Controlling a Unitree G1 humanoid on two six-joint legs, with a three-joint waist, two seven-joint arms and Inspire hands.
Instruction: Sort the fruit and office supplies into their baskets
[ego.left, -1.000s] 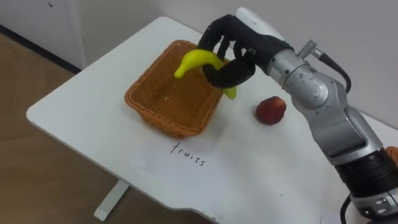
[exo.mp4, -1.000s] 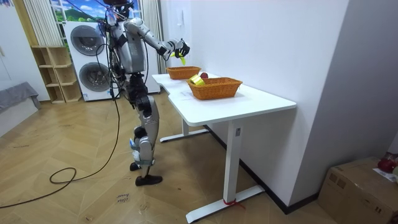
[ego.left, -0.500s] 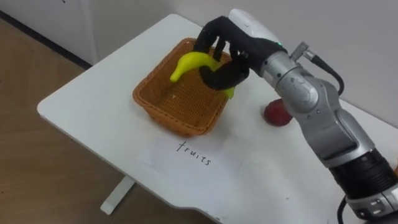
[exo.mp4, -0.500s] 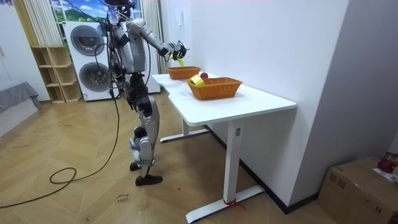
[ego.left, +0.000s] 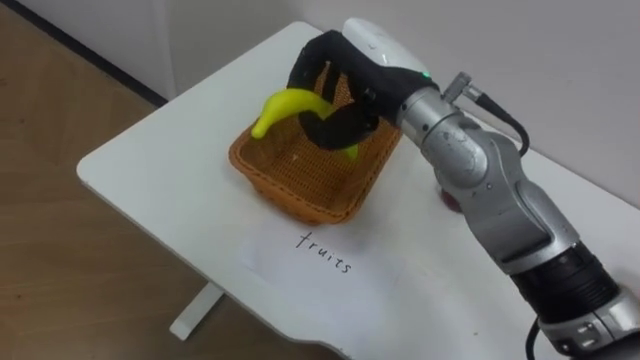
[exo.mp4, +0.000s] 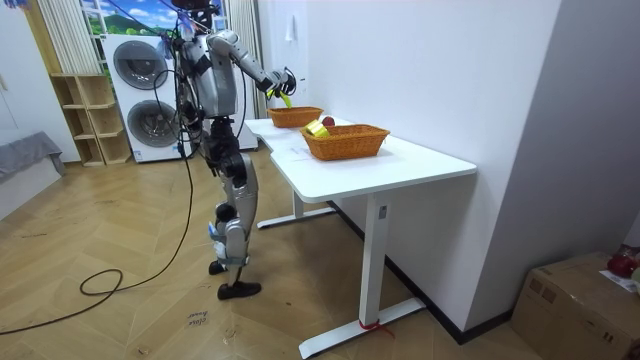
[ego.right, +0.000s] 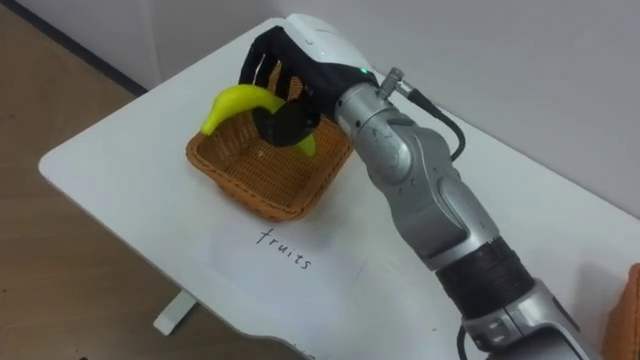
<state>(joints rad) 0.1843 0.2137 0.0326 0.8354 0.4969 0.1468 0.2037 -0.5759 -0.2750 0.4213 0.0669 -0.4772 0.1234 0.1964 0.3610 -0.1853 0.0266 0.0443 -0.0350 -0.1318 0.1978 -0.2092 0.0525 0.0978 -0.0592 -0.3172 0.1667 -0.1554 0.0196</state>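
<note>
1. The right hand (ego.left: 338, 85) is clenched around a banana (ego.left: 283, 103) and holds it over the fruit basket (ego.left: 290, 190). The basket stands on the white tabletop (ego.left: 165, 150), behind a paper label (ego.left: 325, 255) handwritten for fruit.
2. The banana is not yet in. It hangs above the basket's open middle, clear of the weave. What shows of the basket's floor looks bare, so I judge this to be the first fruit bound for it.
3. A red fruit (ego.left: 448, 200) lies on the tabletop just beside the basket, mostly hidden behind the forearm. It is not yet sorted.
4. In the room view the robot stands at the far end of the tabletop. A second basket (exo.mp4: 345, 141) nearer the camera holds a yellow thing, too small to identify.
5. My reading is that the sorting is at an early stage. The banana has to be let go, then the red fruit moved.
</note>
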